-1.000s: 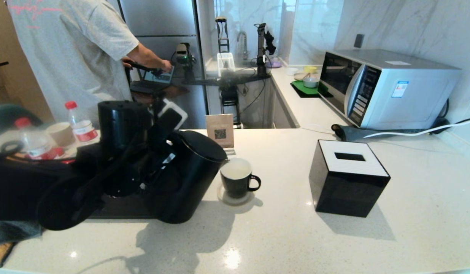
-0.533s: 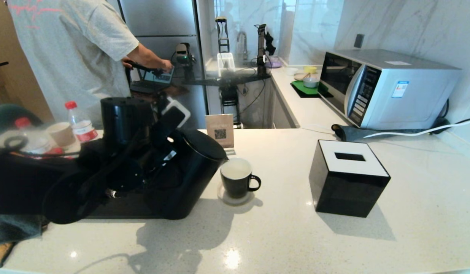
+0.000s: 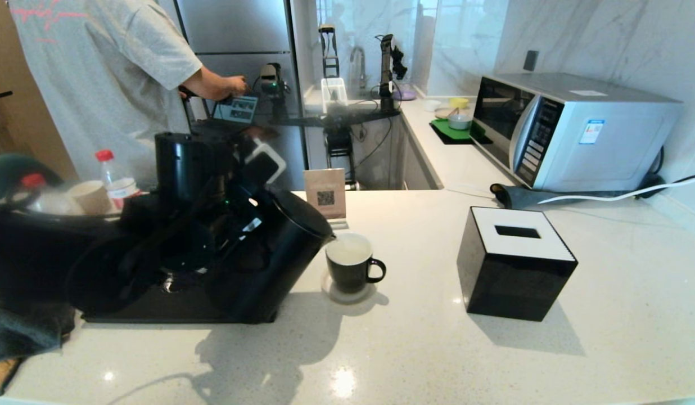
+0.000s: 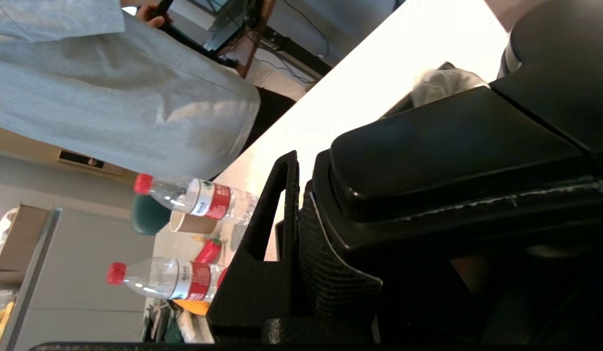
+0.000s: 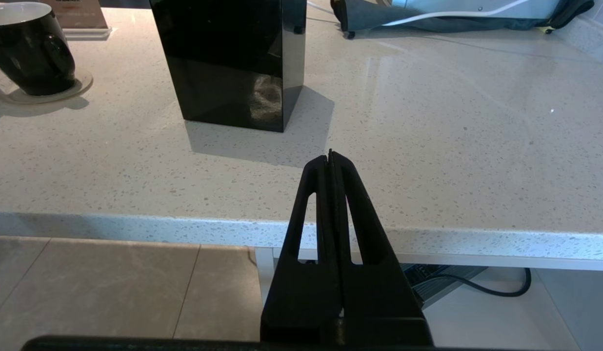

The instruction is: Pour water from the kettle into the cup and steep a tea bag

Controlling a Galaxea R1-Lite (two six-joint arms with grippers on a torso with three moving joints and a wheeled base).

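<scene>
Kettle is held tilted by left pincer, clamped on its handle, spout over cup. Right pincer is parked closed, above counter edge.

left gripper clamped, right gripper closed

The kettle at centre left is matte black; the cup beside it is black with a white inside. At right, the tissue box is glossy black with a white top. The countertop is pale, finely speckled stone.
</scene>
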